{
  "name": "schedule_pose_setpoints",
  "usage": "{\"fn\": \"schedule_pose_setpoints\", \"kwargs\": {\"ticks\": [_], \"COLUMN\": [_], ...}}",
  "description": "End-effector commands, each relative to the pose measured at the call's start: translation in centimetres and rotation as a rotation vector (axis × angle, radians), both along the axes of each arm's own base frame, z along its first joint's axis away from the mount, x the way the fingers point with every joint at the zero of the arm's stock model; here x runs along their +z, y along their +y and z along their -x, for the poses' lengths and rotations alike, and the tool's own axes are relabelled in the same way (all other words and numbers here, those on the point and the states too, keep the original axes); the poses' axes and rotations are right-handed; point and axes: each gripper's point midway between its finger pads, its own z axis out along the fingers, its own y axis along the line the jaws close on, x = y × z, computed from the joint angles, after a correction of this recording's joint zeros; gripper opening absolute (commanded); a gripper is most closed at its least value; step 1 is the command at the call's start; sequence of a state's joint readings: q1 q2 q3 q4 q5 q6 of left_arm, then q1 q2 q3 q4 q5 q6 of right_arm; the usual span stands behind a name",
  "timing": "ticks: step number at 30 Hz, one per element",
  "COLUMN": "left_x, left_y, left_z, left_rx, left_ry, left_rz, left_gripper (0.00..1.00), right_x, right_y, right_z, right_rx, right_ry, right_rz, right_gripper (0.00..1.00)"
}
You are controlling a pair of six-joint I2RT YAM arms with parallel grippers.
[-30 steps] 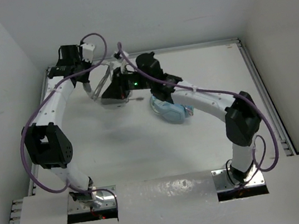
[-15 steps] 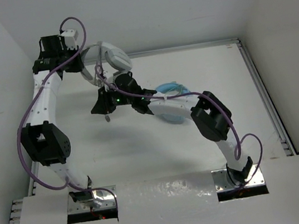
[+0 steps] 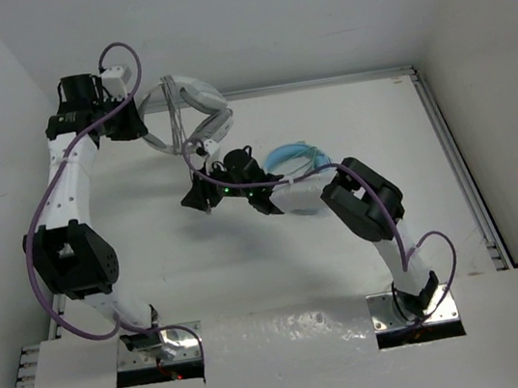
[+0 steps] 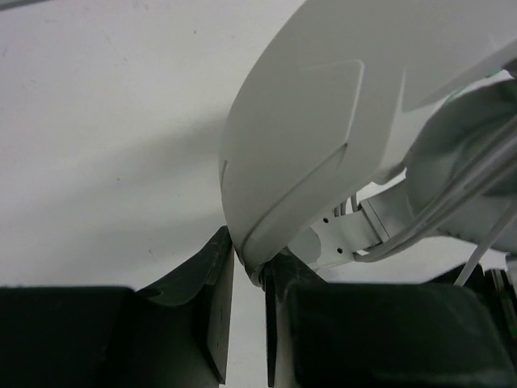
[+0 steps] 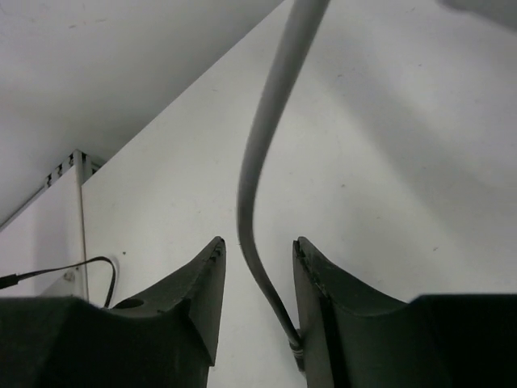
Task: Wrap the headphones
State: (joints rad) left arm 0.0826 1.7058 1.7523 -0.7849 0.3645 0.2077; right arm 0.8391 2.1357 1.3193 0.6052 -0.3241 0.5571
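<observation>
- The white headphones [image 3: 194, 96] hang in the air over the far left part of the tabletop [image 3: 250, 264], clear of its surface.
- The left gripper [image 4: 249, 267] carries them. Its jaws are pressed together on a thin edge of the white shell near the headband [image 4: 347, 234].
- The right gripper [image 5: 257, 255] sits lower and nearer the middle. Its jaws stand partly apart and the grey cable [image 5: 266, 121] runs down between them. It lies close to the inner face of one jaw but is not pinched.
- In the left wrist view some strands of cable already lie across the headphones by the headband, so I judge that at least one turn is on.
- A free length of cable runs from the headphones down to the right gripper, so more winding is left, and so is securing the end.
- The light blue headphones [image 3: 293, 158] lie on the tabletop, partly under the right arm, and take no part in this.
- The number of turns made cannot be counted: the overhead view is too small and the wrist view too close.
- The plug end of the cable is cut off at the bottom of the right wrist view.
- Which part of the shell the left jaws grip, cup or headband, is hard to tell.
</observation>
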Motion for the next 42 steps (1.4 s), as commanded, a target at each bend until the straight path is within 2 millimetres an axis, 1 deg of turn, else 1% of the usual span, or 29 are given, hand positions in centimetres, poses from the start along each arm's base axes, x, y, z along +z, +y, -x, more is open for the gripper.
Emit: {"fn": "schedule_pose_setpoints", "kwargs": {"ticks": [1,4,8,9,12,13,14,18,20,21,22,23,24,25,26,27,28,29,30,31,32,33,34,36,37,38,39,40,42], "left_x": [6.1,5.9,5.4,5.2,4.4,4.2,3.5,2.6,2.4,2.3,2.2,2.1,2.1,1.9,1.7,1.5,1.1,1.0,0.6,0.4,0.1,0.0,-0.2,-0.6,-0.7,-0.9,-1.0,-1.1,-1.3], "left_y": [-1.7,-2.0,-2.3,-2.4,-2.4,-2.3,-2.3,-1.5,-1.1,-0.8,-0.8,-0.7,-0.7,-0.7,-0.6,-0.6,-0.4,-0.2,0.2,0.4,0.8,1.1,1.3,1.6,1.5,1.5,1.4,1.4,1.1], "left_z": [1.9,2.3,2.6,2.7,2.7,2.7,2.6,2.5,2.5,2.5,2.5,2.5,2.6,2.8,2.8,2.9,2.8,2.8,2.8,2.7,2.5,2.4,2.4,2.3,2.3,2.2,2.3,2.2,2.1], "left_rx": [-0.076,-0.087,-0.11,-0.114,-0.118,-0.122,-0.124,-0.119,-0.117,-0.115,-0.116,-0.123,-0.125,-0.128,-0.134,-0.135,-0.135,-0.134,-0.12,-0.115,-0.106,-0.101,-0.102,-0.099,-0.108,-0.11,-0.115,-0.123,-0.124], "left_ry": [-0.162,-0.154,-0.13,-0.12,-0.095,-0.085,-0.06,-0.019,-0.013,-0.01,-0.008,-0.007,-0.006,0.001,0.002,0.008,0.017,0.02,0.027,0.03,0.035,0.037,0.039,0.048,0.056,0.064,0.07,0.073,0.08], "left_rz": [0.092,0.096,0.114,0.121,0.127,0.135,0.137,0.147,0.15,0.147,0.146,0.139,0.137,0.132,0.126,0.12,0.109,0.099,0.079,0.065,0.04,0.026,0.012,-0.006,-0.014,-0.021,-0.027,-0.039,-0.077], "left_gripper": [0.0,0.0,0.0,0.0,0.0,0.0,0.0,0.0,0.0,0.0,0.0,0.0,0.0,0.0,0.0,0.0,0.0,0.0,0.0,0.0,0.0,0.0,0.0,0.0,0.0,0.0,0.0,0.0,0.0], "right_x": [2.0,1.9,2.0,1.8,2.5,2.7,3.3,4.5,3.9,4.5,4.2,2.9,3.8,3.7,2.9,4.0,3.7,4.2,5.2,6.2,6.0,7.1,7.8,9.1,10.5,11.3,12.1,13.5,14.5], "right_y": [-1.7,-2.2,-2.8,-3.1,-3.8,-4.0,-4.4,-6.0,-7.0,-7.4,-7.8,-8.6,-9.0,-9.4,-10.0,-10.3,-10.8,-11.1,-11.4,-11.5,-12.1,-12.4,-12.6,-13.1,-13.5,-13.7,-13.9,-13.9,-14.2], "right_z": [-3.4,-3.7,-3.7,-3.5,-2.6,-2.2,-1.4,0.5,1.6,2.3,2.7,3.3,3.7,4.1,4.8,5.4,5.8,5.9,5.9,5.6,6.0,6.0,5.5,5.2,4.7,4.4,4.0,3.5,2.0], "right_rx": [-0.102,-0.101,-0.087,-0.084,-0.036,-0.022,0.009,0.043,0.068,0.086,0.098,0.118,0.127,0.149,0.173,0.2,0.223,0.226,0.22,0.212,0.21,0.191,0.152,0.111,0.068,0.042,0.01,-0.023,-0.101], "right_ry": [-0.031,-0.051,-0.078,-0.089,-0.123,-0.139,-0.175,-0.234,-0.262,-0.268,-0.27,-0.261,-0.278,-0.304,-0.273,-0.29,-0.269,-0.26,-0.263,-0.273,-0.241,-0.248,-0.254,-0.27,-0.292,-0.304,-0.318,-0.346,-0.364], "right_rz": [-0.106,-0.095,-0.085,-0.086,-0.104,-0.104,-0.101,-0.079,-0.04,-0.024,-0.001,0.061,0.07,0.102,0.15,0.152,0.202,0.218,0.226,0.237,0.271,0.265,0.272,0.27,0.262,0.258,0.248,0.226,0.222], "right_gripper": [0.39,0.45,0.59,0.65,0.86,0.97,0.99,0.99,0.99,0.99,0.99,0.99,0.99,0.99,0.98,0.8,0.66,0.52,0.41,0.37,0.43,0.54,0.7,0.84,0.92,0.98,0.99,0.99,0.99]}}
